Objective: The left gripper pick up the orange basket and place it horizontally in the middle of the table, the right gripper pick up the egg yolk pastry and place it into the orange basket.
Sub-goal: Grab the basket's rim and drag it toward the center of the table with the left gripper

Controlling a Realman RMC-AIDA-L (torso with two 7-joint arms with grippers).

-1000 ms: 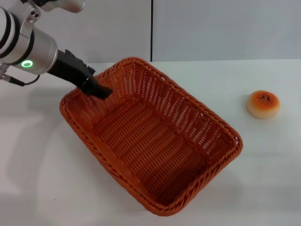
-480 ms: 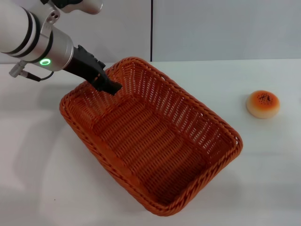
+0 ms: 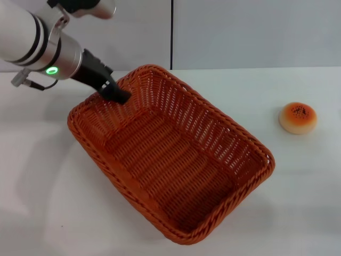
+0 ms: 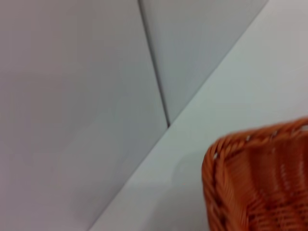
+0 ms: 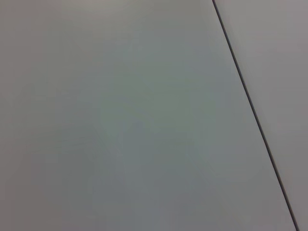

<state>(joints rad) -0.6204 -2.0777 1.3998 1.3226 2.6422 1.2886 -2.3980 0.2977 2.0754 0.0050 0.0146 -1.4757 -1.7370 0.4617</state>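
The orange basket (image 3: 170, 157) lies diagonally on the white table (image 3: 42, 202), its long axis running from far left to near right. It holds nothing. My left gripper (image 3: 115, 94) reaches down from the upper left and sits at the basket's far-left rim, just over the inner wall. One corner of the basket (image 4: 255, 183) fills the edge of the left wrist view. The egg yolk pastry (image 3: 298, 117) rests on the table to the right, well apart from the basket. My right gripper is out of view.
A grey wall with a dark vertical seam (image 3: 171, 34) stands behind the table. The right wrist view holds only that wall and seam (image 5: 250, 106). Bare tabletop lies between the basket and the pastry.
The left gripper moved along the basket's far rim to the right, then drew back slightly left and up. Basket and pastry have stayed in place.
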